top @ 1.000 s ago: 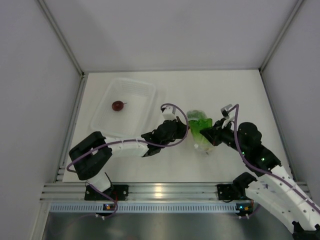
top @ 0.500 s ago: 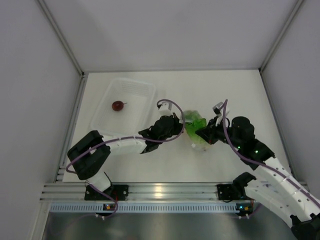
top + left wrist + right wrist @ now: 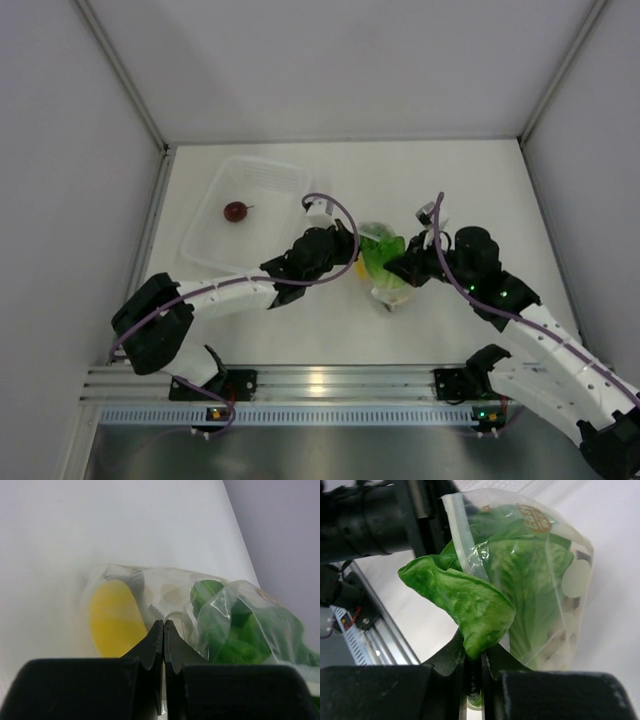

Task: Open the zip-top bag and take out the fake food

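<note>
The white table (image 3: 480,190) carries a clear tray (image 3: 275,190) on its left, apparently the drop-off for whatever comes out. Near the table's middle, between the two arms, the dotted bag (image 3: 390,288) is gripped from both sides. The left gripper (image 3: 163,625) has its jaws pressed together on the bag's plastic, anchoring it. The right gripper (image 3: 472,655) is clamped on the lettuce leaf (image 3: 465,600), which folds out over the bag's mouth; it may be pinching some film too. A yellow piece (image 3: 112,617) sits inside the bag, and a red fruit (image 3: 236,211) lies in the tray.
</note>
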`<action>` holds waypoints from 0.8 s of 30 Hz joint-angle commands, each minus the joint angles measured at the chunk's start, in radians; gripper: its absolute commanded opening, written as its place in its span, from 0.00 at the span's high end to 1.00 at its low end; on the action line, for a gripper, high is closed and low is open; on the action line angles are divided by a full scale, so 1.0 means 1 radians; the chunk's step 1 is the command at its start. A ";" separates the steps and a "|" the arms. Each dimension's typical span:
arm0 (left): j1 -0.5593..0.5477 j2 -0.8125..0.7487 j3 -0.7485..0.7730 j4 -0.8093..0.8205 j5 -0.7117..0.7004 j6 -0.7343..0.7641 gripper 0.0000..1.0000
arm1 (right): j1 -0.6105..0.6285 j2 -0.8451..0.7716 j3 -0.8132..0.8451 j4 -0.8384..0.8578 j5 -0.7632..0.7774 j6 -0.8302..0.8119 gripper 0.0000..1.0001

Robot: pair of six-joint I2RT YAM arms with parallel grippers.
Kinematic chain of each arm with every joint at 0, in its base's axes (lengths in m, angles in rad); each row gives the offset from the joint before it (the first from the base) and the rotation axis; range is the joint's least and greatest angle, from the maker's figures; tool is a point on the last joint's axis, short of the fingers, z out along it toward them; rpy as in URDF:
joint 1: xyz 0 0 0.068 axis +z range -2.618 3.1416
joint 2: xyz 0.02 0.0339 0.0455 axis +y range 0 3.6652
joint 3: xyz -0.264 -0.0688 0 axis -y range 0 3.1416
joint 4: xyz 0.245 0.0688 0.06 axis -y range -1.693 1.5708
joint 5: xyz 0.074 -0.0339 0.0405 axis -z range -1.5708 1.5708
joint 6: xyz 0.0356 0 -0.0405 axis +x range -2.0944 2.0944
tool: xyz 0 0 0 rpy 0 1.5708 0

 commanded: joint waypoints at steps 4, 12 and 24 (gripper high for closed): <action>0.100 -0.010 0.020 0.130 -0.050 -0.019 1.00 | 0.016 -0.064 -0.006 -0.009 -0.406 -0.005 1.00; 0.125 0.070 0.051 0.130 0.045 -0.027 1.00 | 0.016 -0.099 -0.007 0.118 -0.567 0.007 1.00; 0.122 0.181 0.088 0.184 0.278 -0.023 1.00 | 0.014 -0.040 0.045 0.186 -0.479 0.056 1.00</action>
